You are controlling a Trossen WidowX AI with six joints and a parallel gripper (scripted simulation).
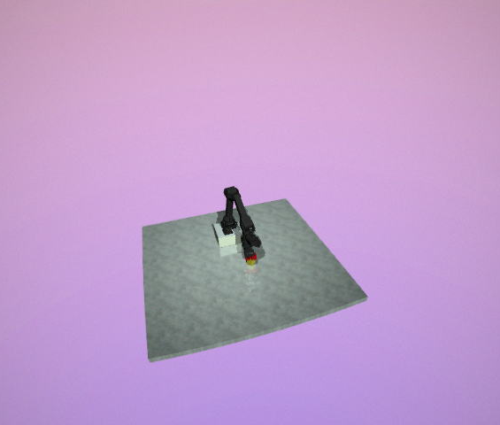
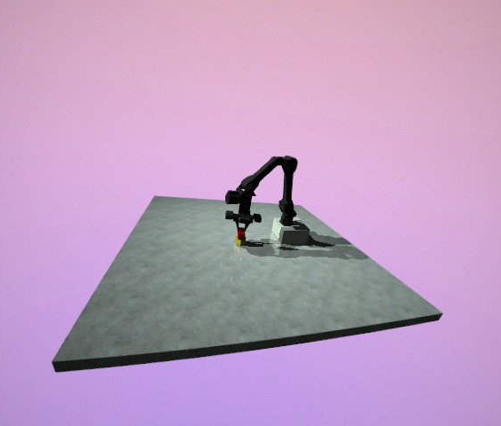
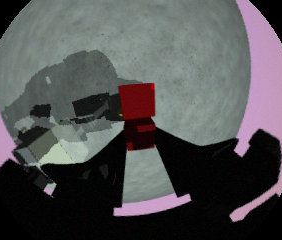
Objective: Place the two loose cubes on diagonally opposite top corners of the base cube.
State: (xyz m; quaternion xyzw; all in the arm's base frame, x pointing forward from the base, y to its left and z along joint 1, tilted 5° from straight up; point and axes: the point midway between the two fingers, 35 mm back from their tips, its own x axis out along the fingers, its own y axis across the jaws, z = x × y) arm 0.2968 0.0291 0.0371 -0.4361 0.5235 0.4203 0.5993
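1. The black arm point(image 1: 245, 218) point(image 2: 262, 173) rises from its base, bends at a high elbow and slopes down.
2. Its gripper point(image 1: 250, 257) point(image 2: 241, 230) point(image 3: 139, 131) points downward, fingers partly apart, gripping.

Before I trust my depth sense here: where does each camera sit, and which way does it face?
Top: high above the slab, angled down; shows the whole arm, its pale base block, and the red cube.
Exterior: lower, outside the slab, facing the arm side-on; shows the whole arm and the red cube above yellow.
Wrist: on the arm near the jaws, facing past them; shows both jaws and the red cube.
Top and exterior share the whole arm and slab.
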